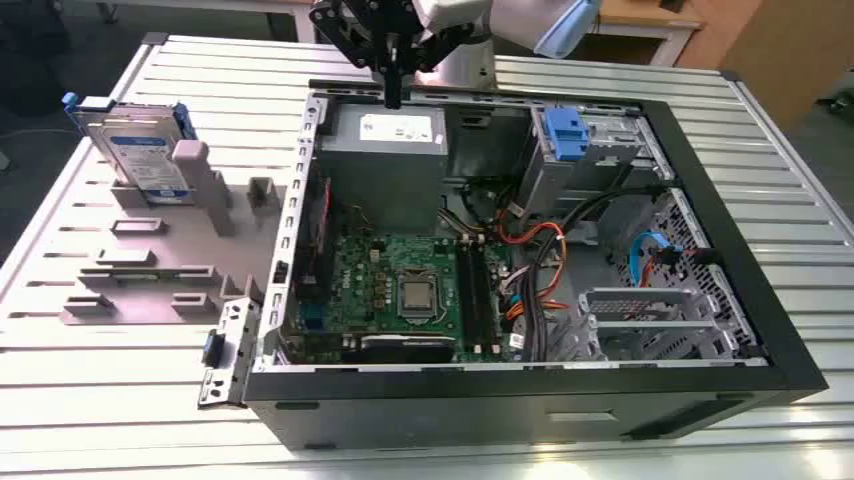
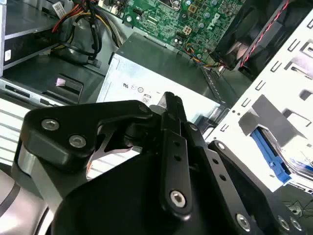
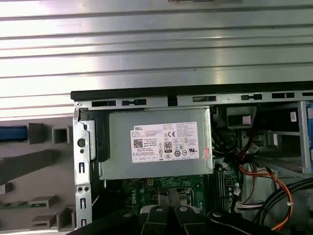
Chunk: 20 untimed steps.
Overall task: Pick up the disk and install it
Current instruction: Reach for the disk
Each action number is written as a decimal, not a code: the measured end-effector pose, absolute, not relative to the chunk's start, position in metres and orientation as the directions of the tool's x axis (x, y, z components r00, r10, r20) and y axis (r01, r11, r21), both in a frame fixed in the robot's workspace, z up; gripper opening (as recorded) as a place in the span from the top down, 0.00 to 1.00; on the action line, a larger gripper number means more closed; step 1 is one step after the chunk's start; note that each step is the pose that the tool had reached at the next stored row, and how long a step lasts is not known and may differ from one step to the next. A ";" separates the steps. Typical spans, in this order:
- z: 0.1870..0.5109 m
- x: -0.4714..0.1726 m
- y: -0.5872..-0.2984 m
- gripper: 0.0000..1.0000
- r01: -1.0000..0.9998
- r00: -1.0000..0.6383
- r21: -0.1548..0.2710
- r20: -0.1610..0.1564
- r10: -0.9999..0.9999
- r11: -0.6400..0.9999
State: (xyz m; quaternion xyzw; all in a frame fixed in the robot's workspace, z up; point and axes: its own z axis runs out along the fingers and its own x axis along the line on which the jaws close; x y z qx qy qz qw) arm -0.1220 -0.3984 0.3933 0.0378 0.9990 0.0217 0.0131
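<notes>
While the pincer (image 1: 394,98) hung over the far end of the open computer case (image 1: 534,385), its fingers were drawn narrow, tips together, with nothing between them. In the exterior view it sat at twelve o'clock of the case, just above the grey power supply (image 1: 387,135). In the second wrist view the closed pincer (image 2: 170,100) pointed at that box's white sticker.

The disk (image 1: 140,150) stood on edge in a grey holder (image 1: 147,260) on the slatted tabletop (image 1: 120,400). It was outside the case at about ten o'clock, well apart from the pincer, label facing out, blue carrier around it.

Inside the case:
- green motherboard (image 1: 400,285) at centre
- small blue latch piece (image 1: 566,135) at one o'clock, on the drive bay
- orange and black cables at three o'clock
</notes>
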 end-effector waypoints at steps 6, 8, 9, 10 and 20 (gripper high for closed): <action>0.393 -0.123 -0.398 0.89 0.075 -0.997 0.044 -0.024 0.076 0.996; 0.393 -0.123 -0.398 0.89 0.075 -0.997 0.044 -0.024 0.076 0.996; 0.393 -0.124 -0.398 0.89 0.075 -0.997 0.044 -0.024 0.076 0.996; 0.393 -0.124 -0.398 0.89 0.075 -0.997 0.044 -0.024 0.076 0.996; 0.393 -0.130 -0.398 0.89 0.075 -0.997 0.044 -0.024 0.076 0.996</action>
